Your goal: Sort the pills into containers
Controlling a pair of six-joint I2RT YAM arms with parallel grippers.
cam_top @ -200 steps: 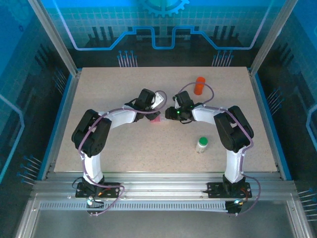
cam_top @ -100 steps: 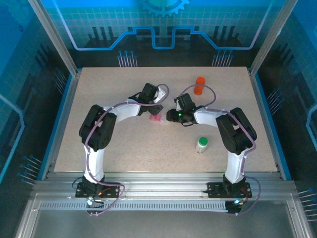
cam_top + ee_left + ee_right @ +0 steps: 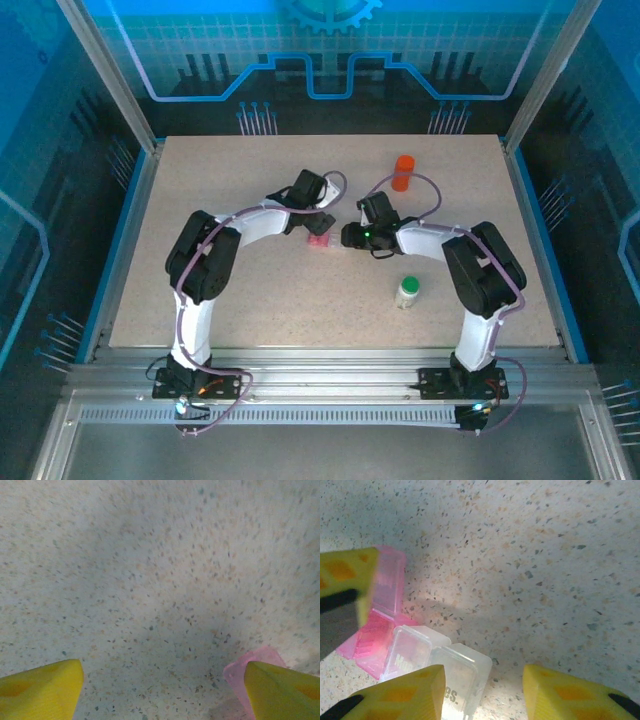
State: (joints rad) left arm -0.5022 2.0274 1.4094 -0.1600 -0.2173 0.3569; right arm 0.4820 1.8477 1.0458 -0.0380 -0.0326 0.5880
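top external is showing me the left arm folding in over the last second: its elbow is sliding toward the middle of the surface (image 3: 250, 300) and its wrist is swinging toward the far edge. the right arm is meanwhile easing slightly toward the near edge.

both arms are now meeting at the pill box (image 3: 318, 241), which is sitting near the middle of the surface, a little toward the far edge. in right wrist its pink compartment is looking flipped open and the colourless ones shut, and i'm not making out any pills in them.

the orange bottle (image 3: 403, 172) by the far edge and the green-capped bottle (image 3: 408, 291) toward the near right corner are standing unheld, so i'm judging the actual sorting is not yet under way.

the left end effector (image 3: 161, 669) is gaping wide over bare surface and gripping nothing, with a pink corner of the box just at one finger. the right end effector (image 3: 482, 672) is standing partly spread and holding nothing, with the colourless lid just beside one finger.
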